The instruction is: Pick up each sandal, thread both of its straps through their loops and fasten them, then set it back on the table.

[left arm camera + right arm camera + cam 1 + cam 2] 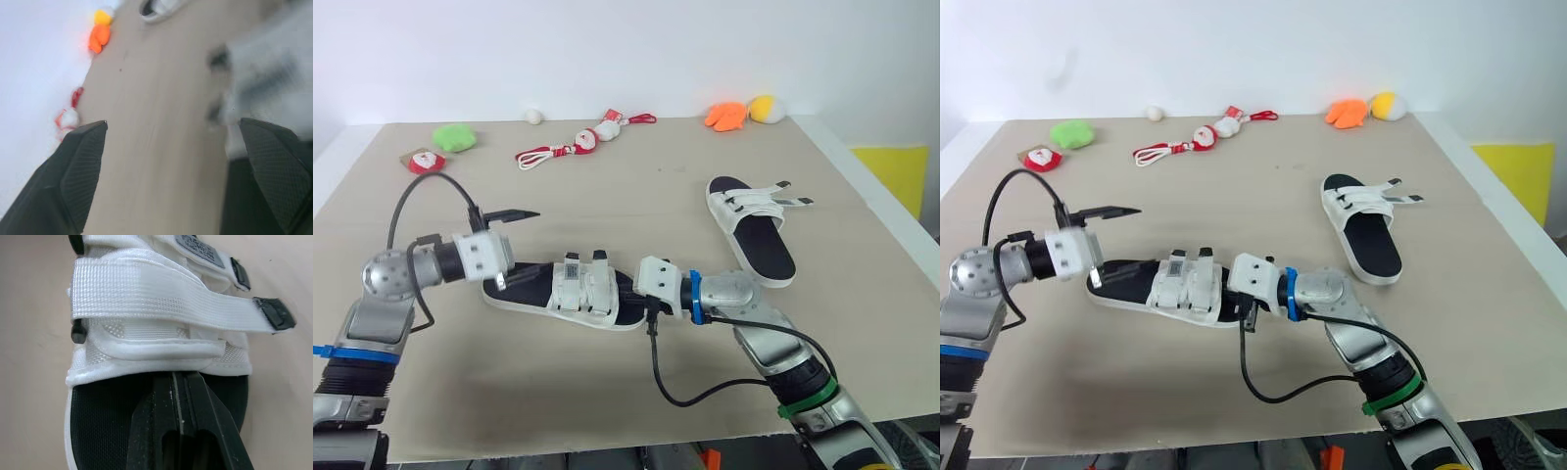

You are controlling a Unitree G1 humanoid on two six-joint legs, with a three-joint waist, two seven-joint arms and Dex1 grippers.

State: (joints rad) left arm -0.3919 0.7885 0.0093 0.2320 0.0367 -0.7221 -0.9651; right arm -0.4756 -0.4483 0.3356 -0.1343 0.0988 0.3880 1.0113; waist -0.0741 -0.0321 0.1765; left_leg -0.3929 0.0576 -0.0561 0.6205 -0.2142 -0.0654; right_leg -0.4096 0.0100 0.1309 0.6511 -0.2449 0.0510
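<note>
Two white sandals with black footbeds are lying sole-down on the counter (636, 176). The near sandal (570, 292) is lying crosswise at the front, both straps crossing its upper, black tips poking up. The far sandal (751, 227) is sitting well apart, right side, strap ends sticking out sideways.

In the left wrist view the near sandal (274, 73) is only a blurred white and grey mass, its 2 straps cannot be told apart, and the far sandal (159, 6) is cut off by the picture's edge. In the head views the fingers of the right gripper (176, 379) are hidden behind its own white wrist block, and the right wrist view cuts off the near sandal's black footbed. The red and white toys (578, 144) at the far side of the table (636, 392) are too small to identify.
</note>
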